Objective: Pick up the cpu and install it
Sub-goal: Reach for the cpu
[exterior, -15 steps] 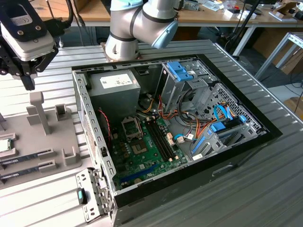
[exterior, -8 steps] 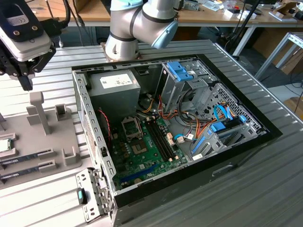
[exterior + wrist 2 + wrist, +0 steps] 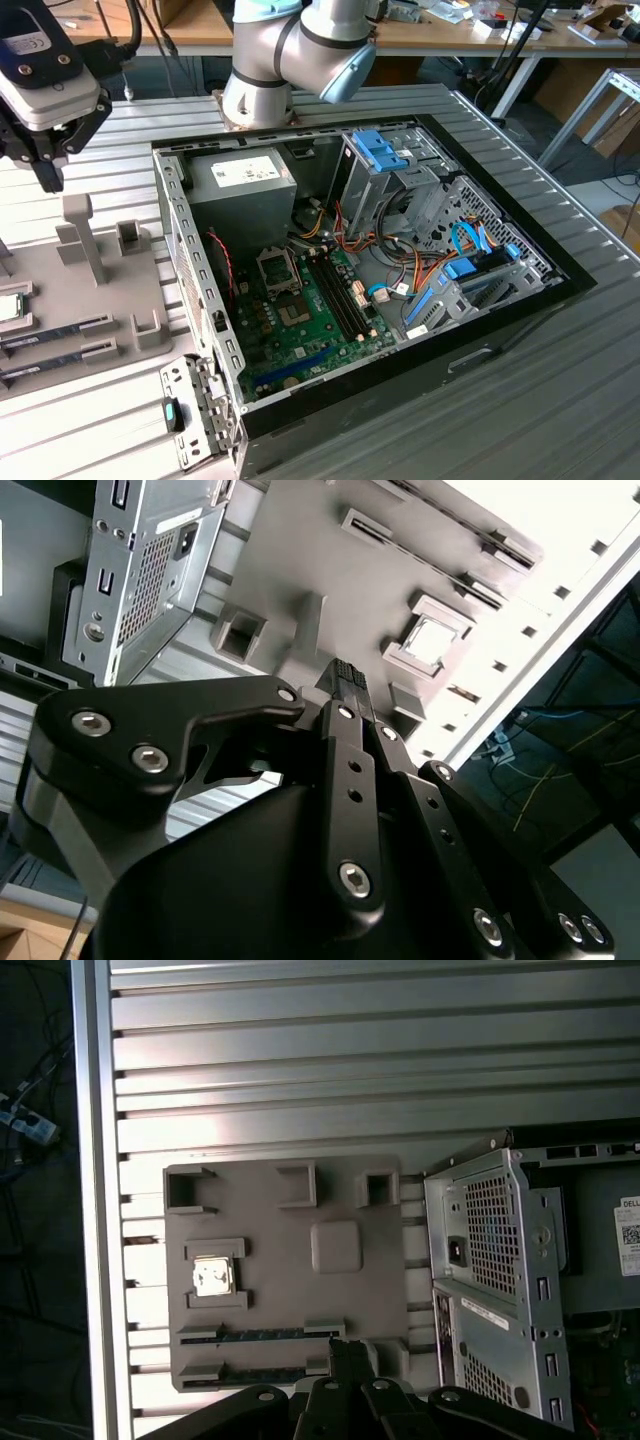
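Observation:
The cpu (image 3: 8, 307), a small silvery square chip, lies in a holder on the grey fixture plate (image 3: 110, 290) at the exterior view's left. It shows in both wrist views (image 3: 212, 1276) (image 3: 432, 640), seated between grey brackets. My gripper (image 3: 47, 176) hangs high above the far part of that plate, well clear of the cpu. Its black fingers meet at the tips (image 3: 345, 675) (image 3: 347, 1352), shut with nothing between them. The motherboard (image 3: 310, 320) lies inside the open computer case (image 3: 520, 330), with its square cpu socket (image 3: 280, 272) near the power supply.
Long memory sticks (image 3: 60, 330) (image 3: 260, 1335) sit in slots on the fixture plate beside the cpu, and grey posts (image 3: 82, 235) stand on it. A power supply (image 3: 245, 180), drive cages (image 3: 385, 160) and cables (image 3: 400, 270) crowd the case. The arm's base (image 3: 258, 95) stands behind it.

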Robot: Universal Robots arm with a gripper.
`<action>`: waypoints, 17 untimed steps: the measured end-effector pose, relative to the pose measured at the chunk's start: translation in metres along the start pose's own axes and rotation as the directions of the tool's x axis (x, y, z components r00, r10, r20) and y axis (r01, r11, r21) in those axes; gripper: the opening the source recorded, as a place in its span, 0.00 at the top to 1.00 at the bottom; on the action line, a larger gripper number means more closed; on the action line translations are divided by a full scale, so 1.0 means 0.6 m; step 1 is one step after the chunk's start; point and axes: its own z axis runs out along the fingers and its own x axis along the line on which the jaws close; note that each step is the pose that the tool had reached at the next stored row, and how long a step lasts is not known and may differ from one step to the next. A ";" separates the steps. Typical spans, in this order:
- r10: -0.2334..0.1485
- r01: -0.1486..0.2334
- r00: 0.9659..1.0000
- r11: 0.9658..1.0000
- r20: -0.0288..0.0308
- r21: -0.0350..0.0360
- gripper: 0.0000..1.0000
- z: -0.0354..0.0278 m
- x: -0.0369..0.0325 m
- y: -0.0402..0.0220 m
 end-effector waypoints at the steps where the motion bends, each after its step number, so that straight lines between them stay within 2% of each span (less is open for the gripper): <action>1: 0.000 0.000 1.000 1.000 0.000 0.000 0.89 0.000 0.001 0.000; 17: 0.000 0.000 1.000 1.000 0.000 0.000 0.89 0.000 0.019 -0.001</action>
